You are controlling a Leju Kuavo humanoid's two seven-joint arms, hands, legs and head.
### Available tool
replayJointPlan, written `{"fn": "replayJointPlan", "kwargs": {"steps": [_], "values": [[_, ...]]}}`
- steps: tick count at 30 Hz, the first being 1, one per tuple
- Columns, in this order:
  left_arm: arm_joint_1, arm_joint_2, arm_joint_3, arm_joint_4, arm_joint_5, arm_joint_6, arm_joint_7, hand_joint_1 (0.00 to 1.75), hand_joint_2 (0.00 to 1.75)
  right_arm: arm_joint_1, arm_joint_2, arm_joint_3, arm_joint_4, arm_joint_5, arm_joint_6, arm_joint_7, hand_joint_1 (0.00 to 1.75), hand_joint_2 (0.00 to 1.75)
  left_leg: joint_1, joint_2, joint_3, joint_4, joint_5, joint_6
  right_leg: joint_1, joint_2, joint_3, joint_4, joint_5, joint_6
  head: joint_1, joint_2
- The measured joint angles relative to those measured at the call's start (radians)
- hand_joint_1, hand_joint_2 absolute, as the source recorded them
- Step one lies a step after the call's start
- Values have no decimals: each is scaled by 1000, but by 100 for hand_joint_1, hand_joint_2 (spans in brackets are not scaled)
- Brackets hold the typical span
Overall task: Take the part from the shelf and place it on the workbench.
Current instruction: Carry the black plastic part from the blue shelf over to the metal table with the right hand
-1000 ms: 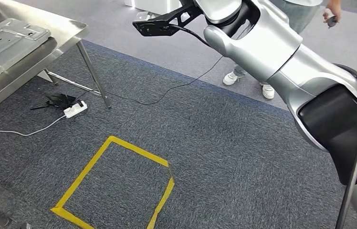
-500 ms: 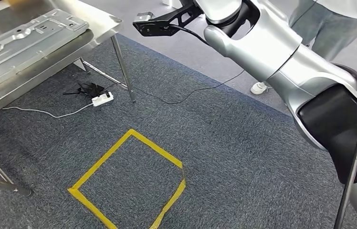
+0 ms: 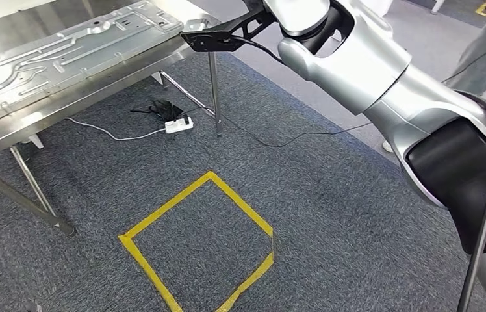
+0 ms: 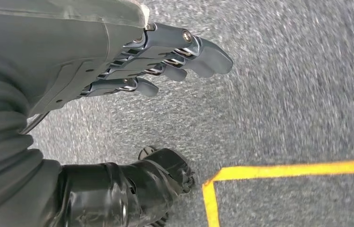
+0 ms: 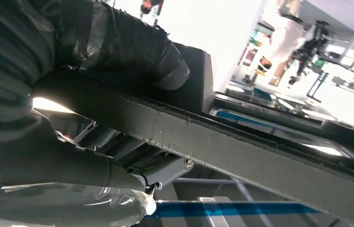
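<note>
Since the earlier pictures the whole view has turned, so the worktop [image 3: 45, 123] now stands further right and nearer; this is the camera moving. On it lies a long pressed metal sheet [image 3: 71, 52]. The left robot hand [image 4: 132, 61] hangs over the grey carpet [image 4: 284, 94], fingers slightly apart, holding nothing. The right robot hand [image 5: 94, 61] is clamped on the part [image 5: 241, 146], a dark flat bar, raised beside the worktop's corner.

Head view looks down; left wrist view shares its yellow tape square [image 3: 198, 244].
</note>
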Motion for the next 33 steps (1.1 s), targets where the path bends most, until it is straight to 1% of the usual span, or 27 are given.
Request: {"fn": "replayJointPlan", "kwargs": {"steps": [1, 2, 3, 5, 6, 7, 8, 10, 11, 12, 13, 14, 16, 17, 18, 19, 21, 23, 24, 26, 27, 28, 29, 30, 31, 32, 33], "values": [[0, 0, 0, 0, 0, -1, 0, 0, 175, 0, -2, 0, 0, -1, -3, 0, 175, 175, 0, -12, -2, 6, -4, -3, 0, 10, 29, -69, 33, -3, 0, 0], [0, 0, 0, 0, 0, -1, -1, 0, 175, -1, -4, -1, 0, -4, -6, -1, 175, 175, 1, -22, -5, 14, -7, -6, -2, 21, 54, -125, 55, -6, -1, 0], [1, 1, 0, 0, 0, -2, -1, 0, 175, -1, -6, -2, -1, -8, -9, -2, 175, 175, 2, -29, -9, 18, -9, -10, -1, 27, 70, -160, 64, -8, -1, 0], [6, 2, 0, 0, 0, -3, -3, 0, 175, -2, -6, -3, -2, -16, -13, -6, 175, 175, 6, -43, -16, 19, -8, -21, 2, 26, 77, -176, 62, -16, -2, 0], [9, 3, 0, 0, 0, -4, -4, 0, 175, -2, -5, -3, -4, -18, -14, -7, 175, 175, 8, -42, -18, 18, -9, -26, 2, 21, 80, -181, 65, -22, -2, 0], [11, 3, 0, 0, -1, -4, -6, 0, 175, -3, -5, -3, -5, -20, -14, -8, 175, 175, 7, -26, -21, 24, -15, -31, 2, 16, 85, -187, 67, -28, -3, 0], [12, 4, 0, 0, -1, -4, -7, 0, 175, -4, -4, -4, -7, -21, -14, -8, 175, 175, 6, -2, -31, 46, -31, -37, 1, 11, 90, -195, 71, -33, -4, 0], [8, 4, 0, 0, -2, -3, -9, 0, 175, -8, -5, -5, -8, -22, -13, -8, 175, 175, 7, 50, -72, 142, -82, -46, 0, 2, 97, -202, 73, -40, -7, 0], [6, 5, 0, 0, -2, -2, -10, 0, 175, -9, -5, -6, -8, -23, -13, -8, 175, 175, 11, 62, -101, 202, -106, -51, 1, -2, 97, -203, 73, -41, -8, 0], [5, 5, 0, 0, -3, -1, -10, 0, 175, -9, -6, -6, -8, -24, -13, -9, 175, 175, 15, 67, -123, 246, -119, -55, 0, -5, 97, -202, 73, -41, -8, 0], [5, 5, 0, 0, -4, 1, -12, 0, 175, -8, -6, -6, -8, -24, -13, -10, 175, 175, 20, 69, -130, 261, -116, -58, 0, -8, 97, -202, 72, -41, -9, 0], [5, 5, 0, 0, -6, 3, -13, 0, 175, -7, -6, -6, -8, -25, -13, -10, 175, 175, 24, 71, -121, 240, -97, -60, -1, -10, 97, -201, 71, -39, -9, 0], [4, 5, 0, 0, -11, 11, -16, 0, 175, -7, -6, -6, -8, -25, -13, -10, 175, 175, 28, 79, -59, 120, -43, -63, -3, -14, 98, -197, 66, -32, -9, 0], [4, 5, 0, 0, -13, 14, -17, 0, 175, -8, -6, -7, -8, -25, -13, -10, 175, 175, 25, 82, -30, 64, -25, -61, -3, -16, 97, -195, 64, -27, -9, 0], [4, 5, 0, 0, -14, 16, -18, 0, 175, -9, -7, -8, -8, -25, -13, -9, 175, 175, 22, 84, -10, 28, -18, -57, -3, -17, 96, -194, 63, -21, -8, 0], [3, 5, 0, 0, -15, 17, -18, 0, 175, -10, -7, -8, -8, -25, -13, -9, 175, 175, 18, 84, -3, 14, -19, -52, -2, -18, 95, -194, 63, -15, -8, 0], [4, 6, 0, 0, -18, 18, -18, 0, 175, -10, -9, -8, -8, -25, -13, -9, 175, 175, 14, 80, -1, 11, -17, -40, -2, -19, 96, -197, 63, -3, -7, 0], [3, 6, 0, 0, -20, 20, -19, 0, 175, -10, -12, -9, -8, -25, -13, -9, 175, 175, 15, 78, 7, 1, -14, -27, -5, -18, 88, -173, 43, 5, -6, 0], [2, 7, 0, 0, -20, 21, -19, 0, 175, -11, -14, -9, -8, -25, -13, -9, 175, 175, 15, 77, 12, -3, -13, -19, -5, -16, 70, -131, 20, 7, -6, 0], [0, 7, 0, 0, -22, 28, -19, 0, 175, -10, -17, -9, -8, -25, -13, -9, 175, 175, 13, 75, 15, -4, -14, -9, -5, -12, 5, 1, -38, 6, -4, 0], [0, 8, 0, 0, -23, 31, -20, 0, 175, -8, -18, -9, -8, -25, -13, -9, 175, 175, 11, 73, 15, -3, -15, -6, -4, -11, -28, 61, -56, 6, -4, 0], [1, 8, 0, 0, -23, 34, -20, 0, 175, -5, -21, -9, -8, -25, -13, -9, 175, 175, 9, 70, 15, -2, -17, -4, -4, -11, -47, 90, -57, 5, -4, 0], [1, 8, 0, 0, -23, 36, -21, 0, 175, -4, -23, -9, -8, -26, -13, -9, 175, 175, 7, 67, 16, 0, -18, -4, -3, -11, -48, 82, -39, 2, -4, 0], [1, 8, 0, 0, -22, 38, -22, 0, 175, -3, -24, -9, -8, -26, -13, -9, 175, 175, 6, 64, 17, 3, -20, -4, -1, -10, -28, 35, -5, -1, -4, 0], [1, 8, 0, 0, -22, 39, -23, 0, 175, -4, -25, -9, -8, -26, -13, -9, 175, 175, 6, 61, 17, 7, -24, -5, 0, -8, 4, -37, 32, -6, -4, 0], [0, 8, 0, 0, -21, 40, -23, 0, 175, -6, -25, -9, -8, -26, -13, -9, 175, 175, 4, 58, 16, 12, -27, -8, 3, -5, 36, -104, 57, -10, -4, 0], [0, 8, 0, 0, -21, 42, -23, 0, 175, -8, -24, -9, -9, -26, -14, -9, 175, 175, 3, 56, 14, 15, -30, -11, 6, -2, 61, -153, 71, -14, -5, 0]]}}
